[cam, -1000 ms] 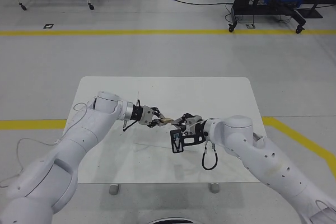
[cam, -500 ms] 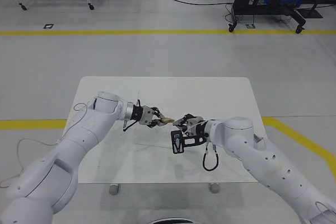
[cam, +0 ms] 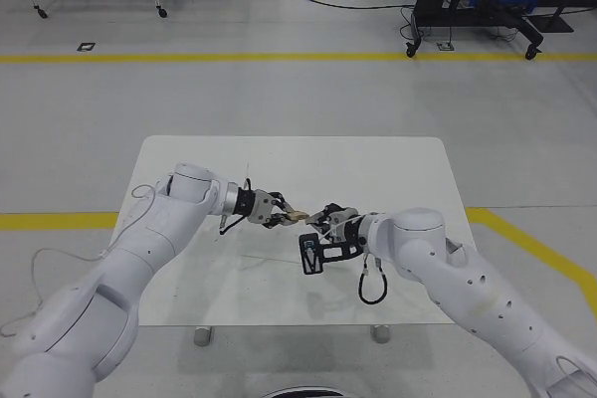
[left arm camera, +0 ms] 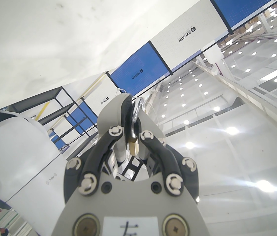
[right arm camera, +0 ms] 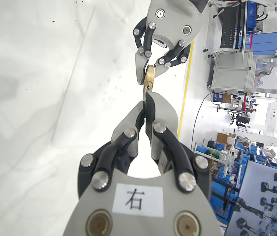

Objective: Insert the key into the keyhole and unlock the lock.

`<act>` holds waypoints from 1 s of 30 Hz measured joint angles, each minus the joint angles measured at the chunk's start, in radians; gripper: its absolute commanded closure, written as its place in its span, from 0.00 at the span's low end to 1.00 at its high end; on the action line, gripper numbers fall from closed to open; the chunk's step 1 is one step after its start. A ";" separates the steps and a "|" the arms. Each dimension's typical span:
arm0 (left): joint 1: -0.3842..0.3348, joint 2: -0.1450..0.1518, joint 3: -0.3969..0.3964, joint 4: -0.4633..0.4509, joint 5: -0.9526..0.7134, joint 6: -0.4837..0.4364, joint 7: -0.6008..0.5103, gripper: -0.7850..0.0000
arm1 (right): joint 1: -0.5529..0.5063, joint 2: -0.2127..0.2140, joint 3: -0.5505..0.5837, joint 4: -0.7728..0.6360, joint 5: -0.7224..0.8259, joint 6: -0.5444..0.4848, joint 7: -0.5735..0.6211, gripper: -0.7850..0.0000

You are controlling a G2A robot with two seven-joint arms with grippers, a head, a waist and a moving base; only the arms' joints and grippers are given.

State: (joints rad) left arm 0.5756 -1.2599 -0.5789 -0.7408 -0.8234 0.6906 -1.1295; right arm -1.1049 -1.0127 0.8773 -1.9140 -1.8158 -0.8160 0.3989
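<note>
A small brass padlock [cam: 297,213] hangs above the middle of the white table [cam: 398,169], with my left gripper [cam: 281,211] shut on it. In the right wrist view the left gripper [right arm camera: 147,74] clamps the padlock [right arm camera: 149,76] by its sides, keyhole end facing my right gripper [right arm camera: 145,103]. That gripper is shut on the brass key [right arm camera: 144,96], whose tip sits at the keyhole; how deep it goes is hidden. The left wrist view shows the left gripper [left arm camera: 134,114] with the padlock's silver shackle [left arm camera: 137,109] poking out between its fingers. In the top view my right gripper [cam: 322,216] faces the left one.
Both grippers are held above the table's middle, tip to tip. A black cable loop [cam: 369,284] hangs under the right forearm. The table's near edge [cam: 298,320] lies in front of the arms, and a yellow floor line [cam: 40,221] runs on both sides.
My right gripper has held its place near the padlock with the key. The left arm has stayed put.
</note>
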 measured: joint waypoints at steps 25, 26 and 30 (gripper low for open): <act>0.012 -0.002 -0.025 -0.036 0.038 0.019 0.040 1.00 | 0.022 -0.029 -0.025 -0.005 0.023 -0.015 0.143 1.00; 0.012 -0.002 -0.027 -0.036 0.039 0.019 0.043 1.00 | 0.024 -0.031 -0.027 -0.005 0.023 -0.016 0.148 1.00; 0.015 -0.002 -0.031 -0.041 0.044 0.020 0.046 1.00 | 0.029 -0.036 -0.034 -0.007 0.020 -0.017 0.165 1.00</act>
State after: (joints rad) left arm 0.5909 -1.2622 -0.6104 -0.7816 -0.7799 0.7110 -1.0838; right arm -1.0759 -1.0487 0.8434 -1.9209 -1.7955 -0.8329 0.5639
